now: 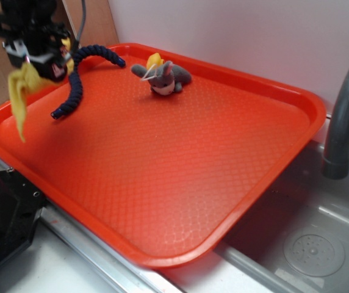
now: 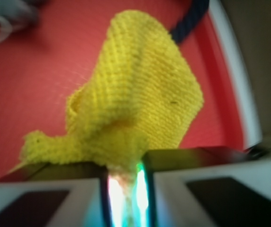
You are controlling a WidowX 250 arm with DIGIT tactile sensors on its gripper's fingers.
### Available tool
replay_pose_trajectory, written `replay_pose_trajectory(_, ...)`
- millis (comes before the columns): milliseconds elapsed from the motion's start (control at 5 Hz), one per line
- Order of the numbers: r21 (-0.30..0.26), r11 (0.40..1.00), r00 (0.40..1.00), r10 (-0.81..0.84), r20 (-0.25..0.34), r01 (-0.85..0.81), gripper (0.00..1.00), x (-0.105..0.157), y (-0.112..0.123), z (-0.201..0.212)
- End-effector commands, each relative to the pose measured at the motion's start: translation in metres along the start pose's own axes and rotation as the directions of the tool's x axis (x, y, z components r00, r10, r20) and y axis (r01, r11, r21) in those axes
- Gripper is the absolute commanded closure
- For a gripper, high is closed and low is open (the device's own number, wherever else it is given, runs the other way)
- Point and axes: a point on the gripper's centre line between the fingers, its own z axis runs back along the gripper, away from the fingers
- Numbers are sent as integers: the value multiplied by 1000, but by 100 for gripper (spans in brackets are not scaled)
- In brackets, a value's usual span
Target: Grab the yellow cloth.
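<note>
Gripper [image 1: 40, 58] raised over tray's [image 1: 162, 159] corner, pinching yellow cloth [image 2: 135, 104]

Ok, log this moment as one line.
tool: shut on yellow cloth | cloth: lifted, hanging above red tray | grey plush toy: on tray | task: grasp made

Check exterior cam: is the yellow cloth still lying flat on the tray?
No, the yellow cloth hangs from the gripper, lifted above the left edge of the red tray with its tail dangling free.
</note>
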Motion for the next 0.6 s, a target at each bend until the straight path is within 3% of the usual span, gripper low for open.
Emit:
replay_pose_trajectory(0,-67,961,955,-255,153,267,100,-11,-14,82)
replay_pose_trajectory(400,-88,979,975,-172,141,186,100,-4,-9,95)
